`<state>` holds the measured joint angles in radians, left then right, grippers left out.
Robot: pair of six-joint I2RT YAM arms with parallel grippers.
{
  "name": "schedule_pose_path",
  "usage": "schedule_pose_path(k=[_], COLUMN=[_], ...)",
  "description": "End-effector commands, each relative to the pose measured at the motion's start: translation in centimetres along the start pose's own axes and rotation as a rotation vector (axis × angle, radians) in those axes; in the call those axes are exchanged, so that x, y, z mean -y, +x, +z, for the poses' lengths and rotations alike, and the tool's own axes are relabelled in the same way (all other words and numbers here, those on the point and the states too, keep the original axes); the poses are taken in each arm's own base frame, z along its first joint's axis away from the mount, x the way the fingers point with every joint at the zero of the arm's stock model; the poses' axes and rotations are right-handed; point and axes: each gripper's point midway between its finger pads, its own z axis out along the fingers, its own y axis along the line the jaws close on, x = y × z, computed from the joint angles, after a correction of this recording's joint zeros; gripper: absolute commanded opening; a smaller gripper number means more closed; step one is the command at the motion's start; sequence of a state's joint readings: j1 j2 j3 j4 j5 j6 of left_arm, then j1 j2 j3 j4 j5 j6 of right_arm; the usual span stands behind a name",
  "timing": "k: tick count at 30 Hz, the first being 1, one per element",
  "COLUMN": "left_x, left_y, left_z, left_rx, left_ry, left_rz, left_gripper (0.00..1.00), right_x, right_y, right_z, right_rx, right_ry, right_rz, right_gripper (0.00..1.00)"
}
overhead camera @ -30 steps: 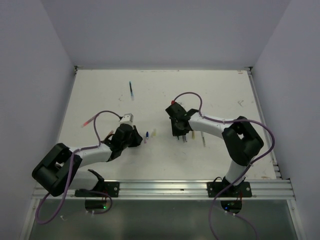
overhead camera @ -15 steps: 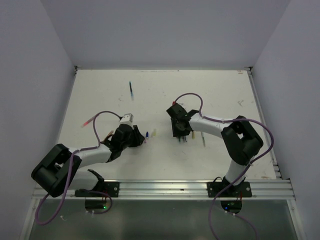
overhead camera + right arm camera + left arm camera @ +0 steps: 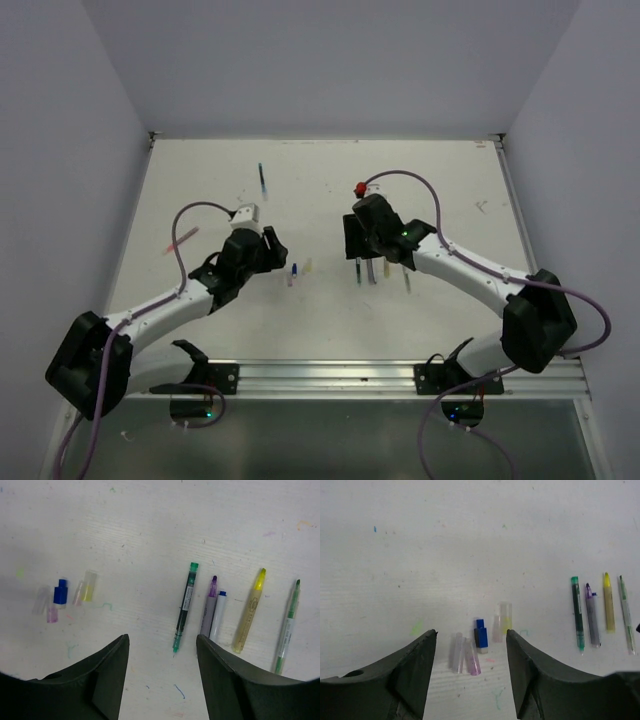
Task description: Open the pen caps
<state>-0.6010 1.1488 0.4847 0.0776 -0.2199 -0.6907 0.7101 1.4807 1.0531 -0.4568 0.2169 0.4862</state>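
Since a second earlier, saw the left arm (image 3: 170, 300) and right arm (image 3: 470, 272) lift higher above the worktop (image 3: 450, 170), and both pincers spread from nearly together to wide apart.

Found the left pincer (image 3: 471, 633) with jaws apart and nothing between them, above the pen caps (image 3: 293, 272). Found the right pincer (image 3: 162, 639) likewise apart and empty, above the bare strip between caps and pens (image 3: 358, 270).

Read no brand. Noticed a printed strip on the teal pen (image 3: 184, 609), too small to make out.

Counted five pens lying side by side to the right of the caps: teal pen, purple pen (image 3: 208, 609), blue-tipped white pen (image 3: 218, 614), yellow pen (image 3: 249, 614), green pen (image 3: 287, 630). Saw their long axes roughly parallel, running near to far, with the purple and yellow tips toward the top of the right wrist view. Saw purple and white touching.

Found the caps off the pens, lying flat in a loose cluster: blue cap (image 3: 480, 633), yellow cap (image 3: 503, 620), clear-pink caps (image 3: 465, 655) just beside the blue one. Saw their axes roughly in line with the pens.
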Motion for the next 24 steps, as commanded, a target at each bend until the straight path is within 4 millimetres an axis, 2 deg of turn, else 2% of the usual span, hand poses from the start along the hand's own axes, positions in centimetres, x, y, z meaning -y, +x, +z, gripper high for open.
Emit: schedule_pose_path(k=[1,2,3,4,5,6,7,8,10,11,15,17,18,19,21,24], left_x=[0.9,0.4,0.4,0.1,-0.8,-1.7,-1.1,-2.0,-3.3,-3.4,-3.3,-3.4,-2.9,-3.3,-3.6,-4.6], left_y=[-6.8,-7.1,-9.3,-10.0,-9.7,-10.6,-12.6,-12.5,-13.6,-14.9,-17.8,-17.9,-19.0,-18.5,-19.2,-18.8], left_z=[0.2,1.2,1.3,1.9,3.2,3.7,4.2,5.6,6.7,7.9,10.6,12.1,12.5,13.3,14.1,15.5], left_rx=[0.132,0.114,0.121,0.116,0.081,0.072,0.091,0.058,0.049,0.058,0.101,0.087,0.102,0.083,0.083,0.058], left_ry=[-0.064,-0.095,-0.122,-0.143,-0.186,-0.219,-0.218,-0.253,-0.305,-0.316,-0.312,-0.290,-0.280,-0.287,-0.279,-0.301], left_rz=[0.033,0.042,0.048,0.055,0.067,0.067,0.060,0.063,0.077,0.086,0.132,0.181,0.186,0.193,0.197,0.198], left_gripper=[0.62,0.62,0.62,0.63,0.63,0.63,0.63,0.63,0.61,0.61,0.55,0.50,0.49,0.45,0.43,0.42], right_x=[-0.4,-0.4,-0.2,-0.1,-0.1,0.0,0.1,0.2,0.0,0.2,0.0,0.0,0.2,0.3,0.5,0.5], right_y=[-1.8,-1.9,-2.0,-2.1,-2.1,-2.1,-2.2,-2.0,-1.8,-1.4,-0.7,-0.6,-0.6,-0.5,-0.7,-1.1], right_z=[-2.1,-2.4,-2.9,-3.1,-3.4,-3.5,-3.8,-3.9,-4.0,-3.8,-3.6,-3.5,-3.6,-3.6,-3.8,-4.3], right_rx=[0.062,0.067,0.072,0.072,0.077,0.077,0.085,0.084,0.086,0.078,0.068,0.065,0.066,0.066,0.076,0.094], right_ry=[-0.040,-0.044,-0.045,-0.044,-0.042,-0.040,-0.044,-0.044,-0.061,-0.059,-0.082,-0.081,-0.076,-0.072,-0.069,-0.074], right_rz=[-0.012,-0.014,-0.021,-0.023,-0.026,-0.029,-0.029,-0.032,-0.033,-0.036,-0.045,-0.054,-0.068,-0.074,-0.088,-0.088], right_gripper=[0.60,0.60,0.61,0.61,0.61,0.61,0.61,0.61,0.61,0.61,0.61,0.61,0.62,0.62,0.62,0.62])
